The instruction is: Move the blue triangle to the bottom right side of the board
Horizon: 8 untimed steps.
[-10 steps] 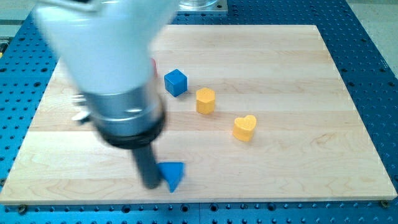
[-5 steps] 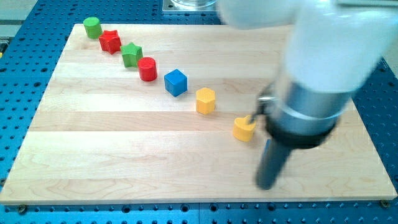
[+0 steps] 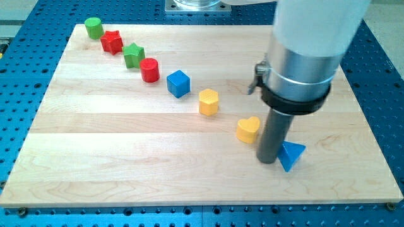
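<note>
The blue triangle (image 3: 290,155) lies on the wooden board (image 3: 95,157) toward the view's lower right. My tip (image 3: 268,160) rests on the board just left of the triangle, touching or nearly touching its left side. The rod rises into a wide silver and white arm body that covers the board's upper right part. A yellow heart (image 3: 248,130) sits just up and left of my tip.
A diagonal row runs from the view's top left: green cylinder (image 3: 94,27), red star-like block (image 3: 112,41), green star (image 3: 133,55), red cylinder (image 3: 149,69), blue cube (image 3: 178,83), yellow hexagon (image 3: 208,101).
The arm swept from the view's lower left to the right. The blue triangle went from the bottom centre-left to the lower right, with my tip again at its left side.
</note>
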Available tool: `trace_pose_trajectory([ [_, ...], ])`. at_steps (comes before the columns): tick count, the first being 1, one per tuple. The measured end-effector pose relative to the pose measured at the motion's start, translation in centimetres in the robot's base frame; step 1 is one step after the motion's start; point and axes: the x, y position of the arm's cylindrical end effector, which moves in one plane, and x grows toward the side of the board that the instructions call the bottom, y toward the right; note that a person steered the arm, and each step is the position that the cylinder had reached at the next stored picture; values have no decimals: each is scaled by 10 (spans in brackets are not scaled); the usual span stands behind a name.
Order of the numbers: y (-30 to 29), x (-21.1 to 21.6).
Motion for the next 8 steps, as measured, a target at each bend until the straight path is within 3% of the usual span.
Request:
trace_pose_trajectory([
  [3, 37, 17],
  [5, -14, 11],
  [6, -10, 0],
  [8, 29, -10],
])
